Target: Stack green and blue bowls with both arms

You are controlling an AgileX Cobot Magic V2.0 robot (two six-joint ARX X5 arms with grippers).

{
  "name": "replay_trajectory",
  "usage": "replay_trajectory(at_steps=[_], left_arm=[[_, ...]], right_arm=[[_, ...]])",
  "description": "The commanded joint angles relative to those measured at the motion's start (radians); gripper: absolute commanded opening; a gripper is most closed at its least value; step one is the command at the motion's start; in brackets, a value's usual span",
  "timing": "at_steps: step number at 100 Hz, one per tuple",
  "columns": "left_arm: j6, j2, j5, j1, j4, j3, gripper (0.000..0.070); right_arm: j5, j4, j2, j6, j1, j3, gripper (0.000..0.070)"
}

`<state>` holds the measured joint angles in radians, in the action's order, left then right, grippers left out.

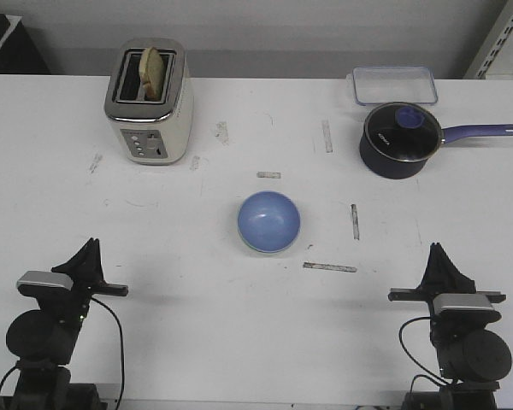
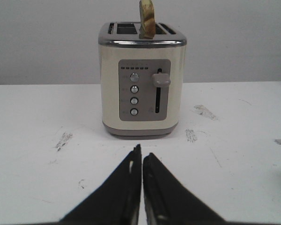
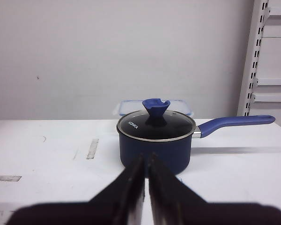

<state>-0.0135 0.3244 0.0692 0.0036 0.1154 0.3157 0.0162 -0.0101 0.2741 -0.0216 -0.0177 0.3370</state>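
Bowls [image 1: 268, 221] nested mid-table, blue (glossy) over green

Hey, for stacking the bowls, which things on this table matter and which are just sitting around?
Part of the job:
- blue bowl, with a thin pale green rim showing under its edge, apparently the green bowl beneath
- left gripper, shut
- right gripper, shut

Just lying about:
- toaster with bread in one slot
- lidded saucepan
- clear plastic container
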Motion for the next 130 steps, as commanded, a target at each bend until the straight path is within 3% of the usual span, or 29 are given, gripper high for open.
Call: replay_trajectory(at_steps=[1,53,79,130], left_arm=[[0.002,-0.014,-0.002,0.002,0.013,0.008,0.0002],[0.002,-0.1,-0.002,-0.006,0.014,-0.01,0.0002],[0.002,-0.185,-0.048,-0.037,0.013,-0.096,0.0001],[0.002,-0.321,-0.056,-0.036,0.013,-0.284,0.0001]], right_arm=[[0.0,0.01,0.0,0.011,0.0,0.001,0.0005],[0.0,0.01,0.0,0.011,0.0,0.001,0.0005],[0.0,0.011,0.0,0.011,0.0,0.001,0.0005],[0.0,0.01,0.0,0.011,0.0,0.001,0.0005]])
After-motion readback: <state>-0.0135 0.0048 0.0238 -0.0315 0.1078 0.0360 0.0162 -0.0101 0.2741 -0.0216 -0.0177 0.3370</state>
